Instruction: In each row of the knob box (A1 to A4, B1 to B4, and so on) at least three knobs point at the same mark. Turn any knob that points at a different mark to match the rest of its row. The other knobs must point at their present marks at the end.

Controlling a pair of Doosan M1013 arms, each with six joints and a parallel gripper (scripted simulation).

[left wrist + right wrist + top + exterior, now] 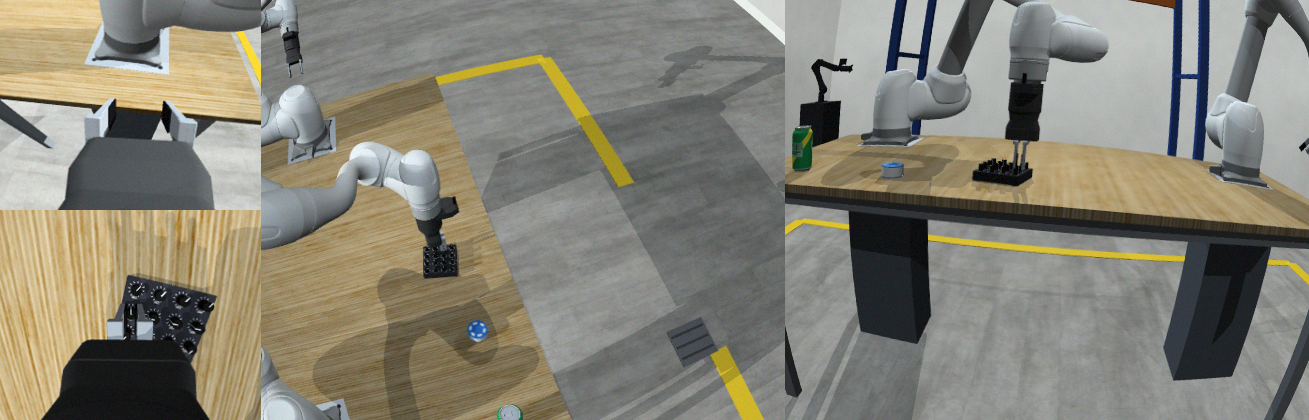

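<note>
1. Knob box (440, 261) (997, 177) (171, 289), black, one: flat on the table (321, 260) (1110, 170) (47, 80) (56, 280), near its long edge. Knobs in rows on top; letters too small to read.
2. Right gripper (443, 245) (1019, 166) (130, 308), one: directly above the box, pointing down, fingers drawn narrow around one knob, gripping it.
3. Held knob (131, 311), black with white pointer: end of the box's second row as the right wrist view shows it. Pointer runs lengthwise between the fingers; it differs in direction from the two knobs at the row's far end.
4. Outer row, four knobs: along the box's edge beyond the fingers in that same view, pointers all slanting much the same way.
5. Lower knobs: on the box, partly covered by the right gripper; their full settings cannot be told.
6. Left gripper (295, 75) (140, 105), one: well apart from the box, past the table's end, fingers wide, holding nothing.
7. Tin (477, 330) (892, 170), blue and white, round: apart from the box, on the side toward the can.
8. Can (510, 414) (802, 148), green, upright: farther from the box than the tin.
</note>
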